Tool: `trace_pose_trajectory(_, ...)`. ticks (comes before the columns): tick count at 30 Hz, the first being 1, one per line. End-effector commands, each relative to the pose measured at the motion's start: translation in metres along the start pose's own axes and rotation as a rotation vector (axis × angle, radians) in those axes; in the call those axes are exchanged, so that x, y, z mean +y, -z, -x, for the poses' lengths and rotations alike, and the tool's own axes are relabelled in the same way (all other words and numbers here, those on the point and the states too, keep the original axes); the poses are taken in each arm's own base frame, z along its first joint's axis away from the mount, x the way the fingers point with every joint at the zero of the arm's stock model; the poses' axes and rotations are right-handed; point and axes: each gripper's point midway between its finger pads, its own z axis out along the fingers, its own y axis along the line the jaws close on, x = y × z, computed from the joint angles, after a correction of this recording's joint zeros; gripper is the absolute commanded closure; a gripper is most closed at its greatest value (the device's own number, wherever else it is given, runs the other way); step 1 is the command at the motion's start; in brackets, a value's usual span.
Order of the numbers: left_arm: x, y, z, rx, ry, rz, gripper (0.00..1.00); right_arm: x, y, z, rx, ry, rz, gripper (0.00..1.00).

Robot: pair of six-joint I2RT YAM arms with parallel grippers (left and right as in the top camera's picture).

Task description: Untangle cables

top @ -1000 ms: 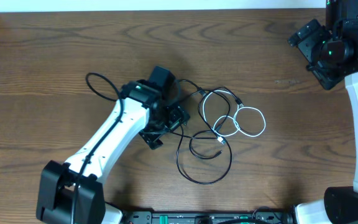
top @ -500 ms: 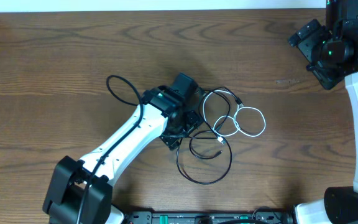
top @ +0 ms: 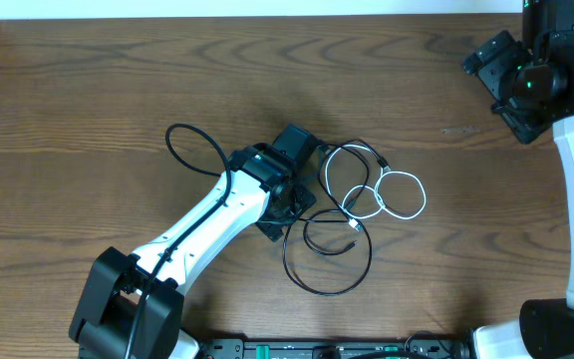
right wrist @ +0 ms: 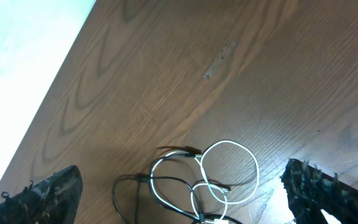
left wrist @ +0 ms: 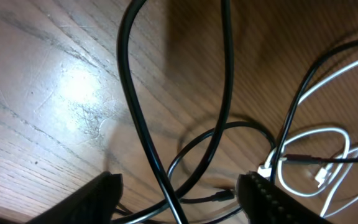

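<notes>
The cables lie tangled at the table's middle: a white cable (top: 399,194) in small loops and long black cables (top: 329,261) looping below and through it. My left gripper (top: 289,206) is down at the tangle's left edge. In the left wrist view it (left wrist: 179,200) is open, and black cables (left wrist: 143,118) cross between its two fingers (left wrist: 98,198) without being pinched. The white cable (left wrist: 319,155) lies to the right of them. My right gripper (top: 494,95) hovers at the far right corner, wide open and holding nothing. Its wrist view shows it (right wrist: 180,180) high above the white loops (right wrist: 232,171).
The left arm's own thicker black cable (top: 182,150) loops over the wood to the left of the tangle. The table's back edge meets a white wall (right wrist: 23,56). Bare brown wood (top: 88,90) surrounds the tangle.
My left arm has moved right, onto the tangle's left edge, and its jaws have narrowed. The right arm and the cables have not moved.
</notes>
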Motion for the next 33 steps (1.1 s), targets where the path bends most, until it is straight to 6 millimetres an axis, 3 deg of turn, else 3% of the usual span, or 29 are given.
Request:
trace_pose_trajectory(1,0.002,-0.004,0.001,-0.001,0.009,0.011,0.45,-0.002,0.002,0.005,-0.022,0.002,-0.01,0.01)
trace_pose_trajectory(2,0.002,-0.004,0.001,-0.001,0.01,0.012,0.5,-0.002,0.002,0.005,-0.022,0.001,-0.01,0.01)
trace_pose_trajectory(5,0.0,-0.003,0.001,-0.002,-0.024,0.005,0.9,-0.002,0.002,0.005,-0.022,0.002,-0.01,0.01)
trace_pose_trajectory(9,-0.008,0.005,0.002,-0.009,-0.051,-0.024,0.92,-0.002,0.002,0.005,-0.022,0.001,-0.01,0.01)
trace_pose_trajectory(16,-0.026,0.058,-0.002,-0.053,-0.111,-0.199,0.93,-0.002,0.002,0.005,-0.022,0.001,-0.01,0.01)
trace_pose_trajectory(19,-0.046,0.098,-0.017,-0.027,-0.174,-0.373,0.93,-0.002,0.002,0.005,-0.022,0.002,-0.01,0.01)
trace_pose_trajectory(22,-0.08,0.166,-0.043,0.013,-0.294,-0.697,0.93,-0.002,0.002,0.005,-0.022,0.001,-0.01,0.01)
trace_pose_trajectory(25,-0.095,0.226,-0.052,-0.041,-0.361,-0.933,0.93,-0.002,0.002,0.005,-0.022,0.002,-0.01,0.01)
trace_pose_trajectory(29,-0.101,0.313,-0.062,-0.175,-0.462,-1.245,0.92,-0.002,0.002,0.005,-0.022,0.002,-0.01,0.01)
trace_pose_trajectory(33,-0.093,0.378,-0.07,-0.282,-0.504,-1.468,0.92,-0.002,0.002,0.005,-0.022,0.002,-0.01,0.01)
